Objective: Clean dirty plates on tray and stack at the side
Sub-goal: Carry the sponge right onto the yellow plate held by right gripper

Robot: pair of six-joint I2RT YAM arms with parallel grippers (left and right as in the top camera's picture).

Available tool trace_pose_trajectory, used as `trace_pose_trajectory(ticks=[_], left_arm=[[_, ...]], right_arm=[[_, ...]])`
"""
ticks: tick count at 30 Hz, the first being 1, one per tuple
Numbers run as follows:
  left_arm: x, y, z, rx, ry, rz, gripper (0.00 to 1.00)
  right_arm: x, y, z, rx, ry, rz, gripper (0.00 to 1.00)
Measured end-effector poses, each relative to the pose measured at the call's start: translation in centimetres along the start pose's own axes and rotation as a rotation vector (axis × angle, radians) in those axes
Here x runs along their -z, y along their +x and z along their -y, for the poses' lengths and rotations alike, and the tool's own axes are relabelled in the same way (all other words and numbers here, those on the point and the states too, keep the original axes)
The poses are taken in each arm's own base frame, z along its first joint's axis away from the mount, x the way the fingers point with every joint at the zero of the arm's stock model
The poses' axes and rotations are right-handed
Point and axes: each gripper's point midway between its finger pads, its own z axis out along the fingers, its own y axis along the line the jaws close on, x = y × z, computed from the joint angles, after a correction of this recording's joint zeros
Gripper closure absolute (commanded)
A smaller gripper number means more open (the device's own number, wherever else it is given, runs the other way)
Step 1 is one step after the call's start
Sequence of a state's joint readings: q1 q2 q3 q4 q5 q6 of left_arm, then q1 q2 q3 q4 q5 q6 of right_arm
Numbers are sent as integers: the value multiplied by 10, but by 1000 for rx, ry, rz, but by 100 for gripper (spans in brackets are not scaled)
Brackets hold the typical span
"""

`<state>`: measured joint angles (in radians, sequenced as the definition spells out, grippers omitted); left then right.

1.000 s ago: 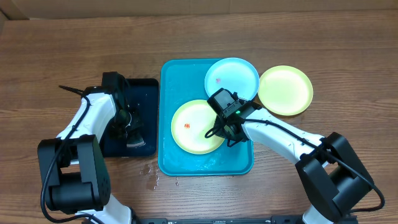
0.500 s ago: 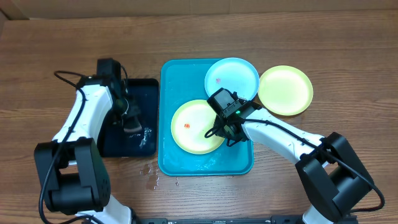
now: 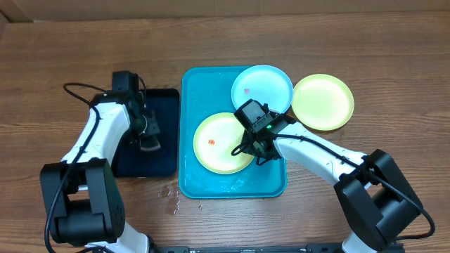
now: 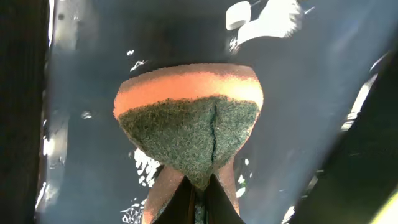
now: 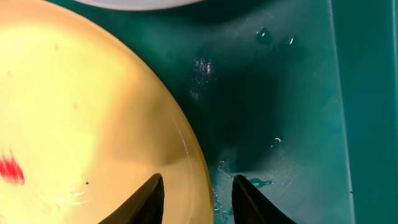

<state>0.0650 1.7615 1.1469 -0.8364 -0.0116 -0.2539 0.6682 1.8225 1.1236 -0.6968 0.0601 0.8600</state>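
The left gripper is clenched on the pinched-in middle of an orange-and-green sponge, held over the wet black tray. The right gripper is parted, its fingers astride the rim of a red-smeared yellow-green plate lying in the turquoise tray. The blue plate overlaps the tray's far right corner. The second yellow-green plate sits on the bench just beside it.

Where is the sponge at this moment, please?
In the overhead view, the sponge is on the left side, pinched in the left pincer over the black tray, just left of the blue tray.
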Motion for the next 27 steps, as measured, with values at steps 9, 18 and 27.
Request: trace_pose_trajectory(ticks=[9,18,27], left_arm=[[-2,-1,-7,2,-37,13,70],[-2,-1,-8,1,-44,13,73],[-2,0,-8,5,-45,8,76]], right_arm=[[0,0,0,0,0,0,62],[0,0,0,0,0,0,62],[0,0,0,1,0,0,62]])
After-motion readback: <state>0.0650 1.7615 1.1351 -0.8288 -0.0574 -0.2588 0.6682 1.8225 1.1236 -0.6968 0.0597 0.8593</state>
